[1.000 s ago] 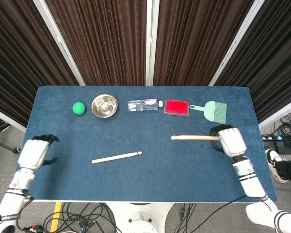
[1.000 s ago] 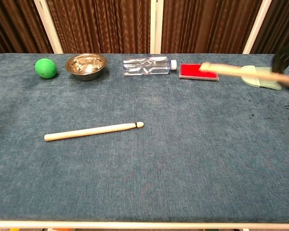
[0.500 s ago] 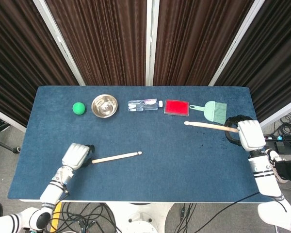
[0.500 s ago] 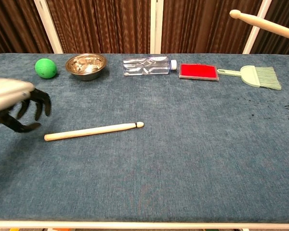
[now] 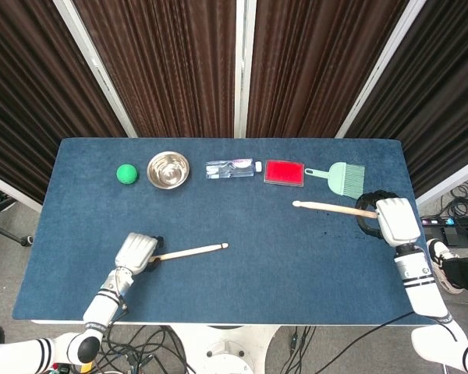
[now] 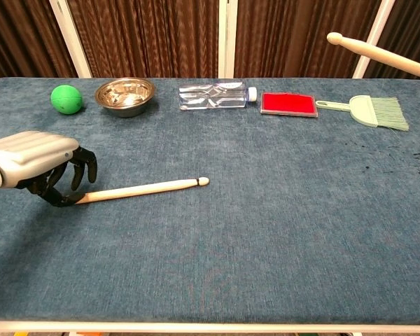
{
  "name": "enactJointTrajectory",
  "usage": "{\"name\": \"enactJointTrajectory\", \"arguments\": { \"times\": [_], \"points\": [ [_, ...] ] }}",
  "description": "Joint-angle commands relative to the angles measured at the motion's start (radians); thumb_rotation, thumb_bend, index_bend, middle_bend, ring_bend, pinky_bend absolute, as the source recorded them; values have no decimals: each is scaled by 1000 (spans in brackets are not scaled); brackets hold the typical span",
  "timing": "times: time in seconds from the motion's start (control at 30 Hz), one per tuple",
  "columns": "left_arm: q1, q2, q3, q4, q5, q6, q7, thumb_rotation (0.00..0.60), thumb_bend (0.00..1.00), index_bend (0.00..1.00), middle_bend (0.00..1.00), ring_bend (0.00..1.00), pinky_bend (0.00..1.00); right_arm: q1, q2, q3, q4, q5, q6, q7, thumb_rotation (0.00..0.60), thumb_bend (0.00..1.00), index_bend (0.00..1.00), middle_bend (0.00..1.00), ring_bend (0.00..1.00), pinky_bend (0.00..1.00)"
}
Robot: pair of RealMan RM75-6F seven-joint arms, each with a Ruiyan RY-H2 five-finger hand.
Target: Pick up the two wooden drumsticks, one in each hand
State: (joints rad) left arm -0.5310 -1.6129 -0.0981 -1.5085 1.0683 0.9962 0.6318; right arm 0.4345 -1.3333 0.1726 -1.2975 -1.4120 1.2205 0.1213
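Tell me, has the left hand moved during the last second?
Yes. The left hand moved right, from the table's left edge to the butt of the lying drumstick.

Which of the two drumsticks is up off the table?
The drumstick in the right hand; the chest view shows it raised. The other drumstick lies flat on the table at the left hand.

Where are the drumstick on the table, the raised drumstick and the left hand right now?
Drumstick on the table (image 6: 143, 187), chest view, mid-shaft.
Raised drumstick (image 5: 331, 206), head view, mid-shaft; the right hand (image 5: 394, 219) holds its butt end.
Left hand (image 6: 35, 159), chest view, back of the hand.
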Motion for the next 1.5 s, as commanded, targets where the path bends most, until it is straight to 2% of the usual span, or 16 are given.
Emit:
{"name": "enactJointTrajectory", "arguments": {
  "times": [0.03,0.43,0.7,1.0,1.1,1.27,1.5],
  "points": [
    [-8,-5,9,-9,-15,10,20,549,337,388,500,642,836,-2,-3,-2,3,1,1,6,600,617,688,631,377,444],
    [-28,-34,21,14,-61,29,51,572,321,423,523,642,839,-12,-19,-13,30,-1,5,45,600,636,688,632,377,444],
    [-35,-38,29,15,-76,29,43,597,319,456,546,645,838,-16,-28,-20,43,-6,7,68,600,643,688,632,377,444],
    [-41,-41,38,14,-73,25,17,598,321,456,549,649,839,-19,-29,-23,47,-6,6,72,600,649,688,632,377,444],
    [-44,-41,38,17,-75,20,8,595,349,456,548,649,839,-20,-29,-24,49,-5,5,74,600,651,688,632,377,444],
    [-42,-41,32,22,-68,11,-48,597,467,495,572,669,841,-24,-26,-28,49,-5,3,76,600,657,688,632,377,444],
    [-30,-16,23,31,-5,-8,-200,600,500,571,632,690,845,-37,-20,-40,41,-7,4,82,600,661,689,632,377,444]
  ]
}}
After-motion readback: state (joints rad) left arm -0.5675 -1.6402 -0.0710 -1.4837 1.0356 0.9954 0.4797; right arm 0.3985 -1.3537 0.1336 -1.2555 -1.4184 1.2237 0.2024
